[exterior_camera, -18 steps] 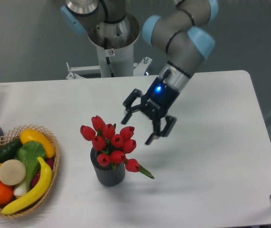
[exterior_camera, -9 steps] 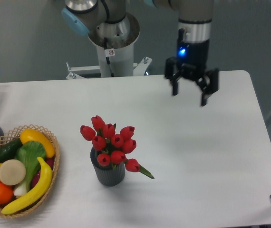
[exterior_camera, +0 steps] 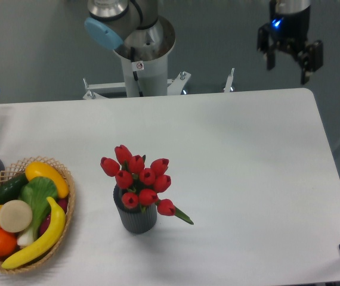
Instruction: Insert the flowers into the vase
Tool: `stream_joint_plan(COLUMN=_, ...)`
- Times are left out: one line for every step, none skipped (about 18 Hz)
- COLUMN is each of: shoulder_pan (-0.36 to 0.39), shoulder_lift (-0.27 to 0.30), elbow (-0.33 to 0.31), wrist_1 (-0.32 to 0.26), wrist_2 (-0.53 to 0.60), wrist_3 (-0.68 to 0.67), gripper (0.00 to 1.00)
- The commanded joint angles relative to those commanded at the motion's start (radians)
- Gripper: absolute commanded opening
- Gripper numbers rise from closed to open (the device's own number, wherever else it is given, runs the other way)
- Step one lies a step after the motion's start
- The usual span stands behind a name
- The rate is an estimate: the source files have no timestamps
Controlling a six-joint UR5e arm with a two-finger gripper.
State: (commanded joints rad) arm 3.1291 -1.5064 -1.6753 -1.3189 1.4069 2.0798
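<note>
— So, where did your flowers (exterior_camera: 139, 177) sit?

— You had them standing in the vase (exterior_camera: 136, 218), a short dark grey ribbed cylinder near the table (exterior_camera: 247, 179) centre; smooth red buds bunched tight above its round mouth, one green leaf jutting toward four o'clock.

— And your gripper (exterior_camera: 289, 52)?

— Up at one o'clock, off the table's far edge, its black fingers spread wide and holding nothing. At eight o'clock you had a woven basket (exterior_camera: 68, 196) of glossy fruit.

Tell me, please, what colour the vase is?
Dark grey with vertical ribs, the vase, in the fixed camera view.
</note>
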Motion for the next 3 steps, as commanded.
stream_joint_plan(shoulder_pan=0.028, shoulder_lift=0.000, elbow=0.012, wrist_1=-0.029, wrist_2=-0.017, wrist_3=0.017, gripper=1.00)
stream_joint_plan(shoulder_pan=0.051, shoulder_lift=0.000, elbow=0.019, wrist_1=-0.058, wrist_2=-0.034, wrist_3=0.040, gripper=1.00)
stream_joint_plan(shoulder_pan=0.068, shoulder_lift=0.000, elbow=0.023, wrist_1=-0.075, wrist_2=-0.048, wrist_3=0.063, gripper=1.00)
